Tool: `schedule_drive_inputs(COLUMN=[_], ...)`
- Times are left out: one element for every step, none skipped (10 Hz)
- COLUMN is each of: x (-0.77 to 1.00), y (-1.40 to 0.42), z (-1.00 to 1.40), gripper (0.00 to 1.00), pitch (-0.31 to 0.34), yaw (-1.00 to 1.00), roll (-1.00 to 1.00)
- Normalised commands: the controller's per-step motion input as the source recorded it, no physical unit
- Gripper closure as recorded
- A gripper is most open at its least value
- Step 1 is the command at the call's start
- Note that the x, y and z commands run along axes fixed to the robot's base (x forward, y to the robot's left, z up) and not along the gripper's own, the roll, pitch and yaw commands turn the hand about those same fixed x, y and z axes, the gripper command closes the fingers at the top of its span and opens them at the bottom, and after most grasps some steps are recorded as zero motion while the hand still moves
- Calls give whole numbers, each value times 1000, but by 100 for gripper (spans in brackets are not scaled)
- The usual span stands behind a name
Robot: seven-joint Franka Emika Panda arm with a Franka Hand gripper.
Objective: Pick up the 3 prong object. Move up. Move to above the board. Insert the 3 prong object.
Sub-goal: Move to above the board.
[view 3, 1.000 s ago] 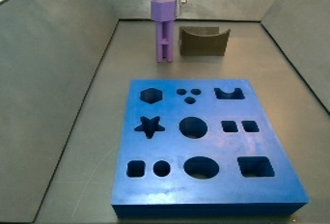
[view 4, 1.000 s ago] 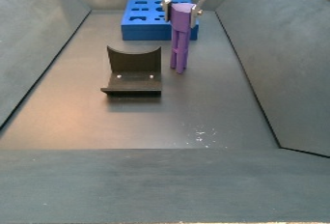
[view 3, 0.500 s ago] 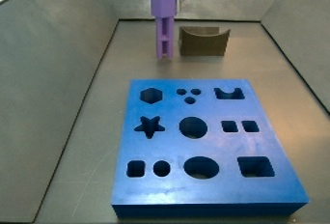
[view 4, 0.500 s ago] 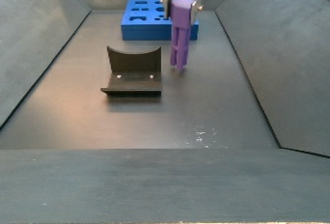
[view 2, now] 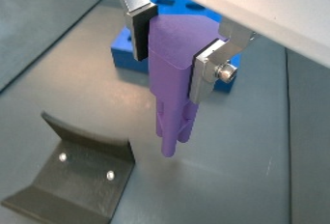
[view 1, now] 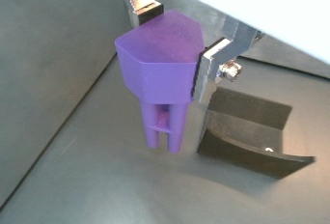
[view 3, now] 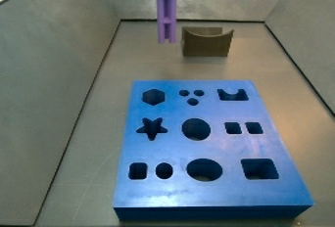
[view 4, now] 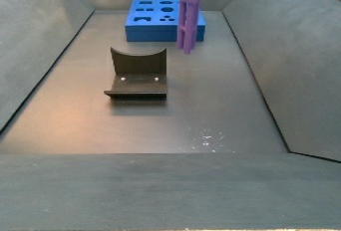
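My gripper [view 1: 177, 37] is shut on the hexagonal cap of the 3 prong object [view 1: 161, 78], a tall slim purple peg hanging upright with its prongs down, clear of the floor. It also shows in a wrist view [view 2: 175, 83], held between the silver fingers [view 2: 210, 66]. In both side views only the peg and parts of the fingers show; the rest of the gripper is above the frame edge there. The board [view 3: 216, 148] is a flat blue block with many cutouts, lying apart from the peg; it also shows beyond the peg in a side view [view 4: 154, 20] and a wrist view [view 2: 129, 46].
The fixture [view 4: 136, 73], a dark L-shaped bracket, stands on the floor near the peg; it also shows in a side view [view 3: 206, 41] and both wrist views [view 1: 252, 131] [view 2: 71, 170]. Sloped grey walls [view 3: 72, 65] enclose the bin floor.
The peg has risen straight up in the gripper; the gripper body has left the top of both side views. Board and fixture have not moved.
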Motion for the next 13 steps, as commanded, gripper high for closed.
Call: schedule_drive_inputs(x=[195,186,156,135,106,91,56,39,25,22,-141,-140,-140], y=[-206,-191,-176,-151,-127,-115,-69,-45,-28,-23,-1000,-1000,-1000], z=[1000,1000,1000,1000,1000,962,748,590,375,270,163,152,166], gripper=[100,100,100,100,100,100,100,100,100,100,100,100,100], pitch=[235,207,145,108,77,72,76,81,85,83,108,105,106], yaw=[108,83,51,33,22,20,21,22,24,24,1000,1000,1000], roll=[-17,-17,-18,-19,-22,-25,-32,-38,-45,-48,62,84,142])
